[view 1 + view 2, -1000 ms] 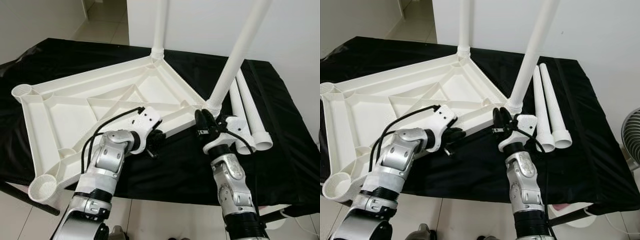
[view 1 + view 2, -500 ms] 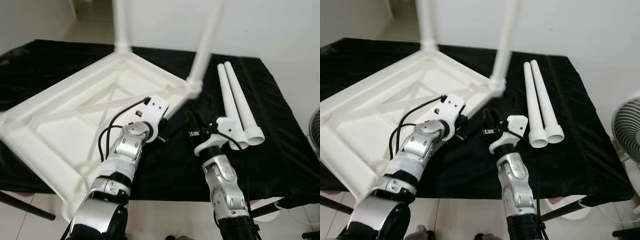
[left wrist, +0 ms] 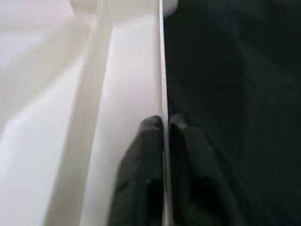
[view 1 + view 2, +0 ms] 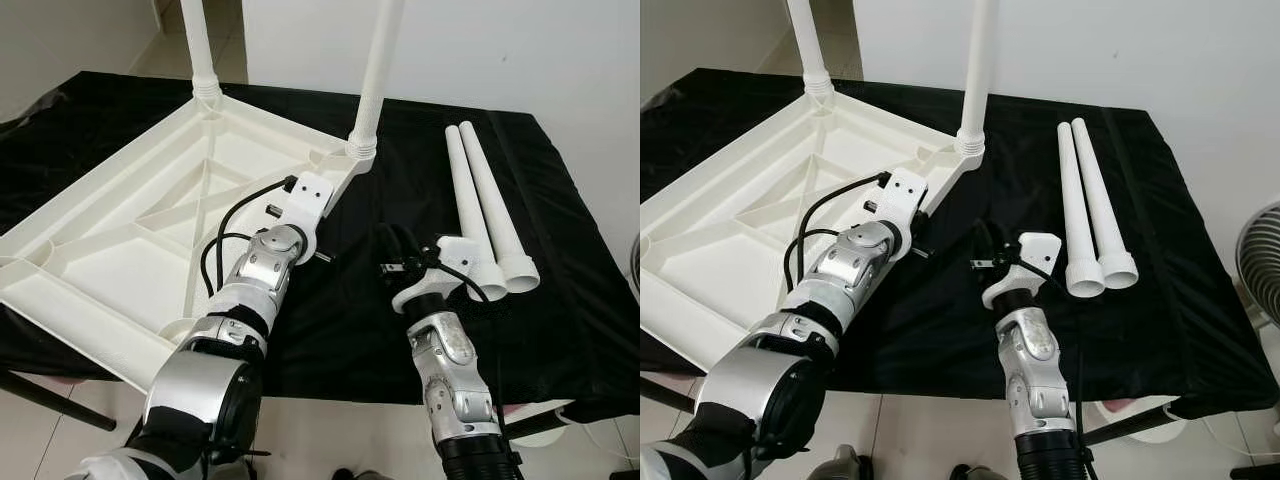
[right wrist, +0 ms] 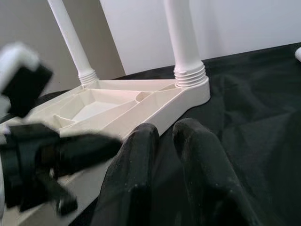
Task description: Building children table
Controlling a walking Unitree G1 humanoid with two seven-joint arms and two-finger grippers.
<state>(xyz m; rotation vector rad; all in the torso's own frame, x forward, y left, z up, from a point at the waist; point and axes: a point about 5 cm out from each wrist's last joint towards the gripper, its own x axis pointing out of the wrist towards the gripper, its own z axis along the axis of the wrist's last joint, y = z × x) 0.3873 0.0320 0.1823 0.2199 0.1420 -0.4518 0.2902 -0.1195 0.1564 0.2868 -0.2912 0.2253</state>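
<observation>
While left pincer (image 3: 163, 129) clamps upturned tabletop (image 4: 120, 240) rim, 2 legs (image 4: 378, 70) point up; right pincer (image 5: 163, 134) together.

tabletop (image 4: 120, 240) left on cloth (image 4: 340, 330) | loose legs (image 4: 485, 205) right

There was one white tabletop (image 4: 110, 250) lying upside down on one black cloth (image 4: 560, 300). Two legs (image 4: 381, 70) stood fitted in its far corners, the second (image 4: 196, 45) to the left of the first. Two loose legs (image 4: 490, 215) lay side by side on the cloth. Two grippers showed, the left gripper (image 3: 163, 129) and the right gripper (image 5: 162, 134), each with two black fingers.
</observation>
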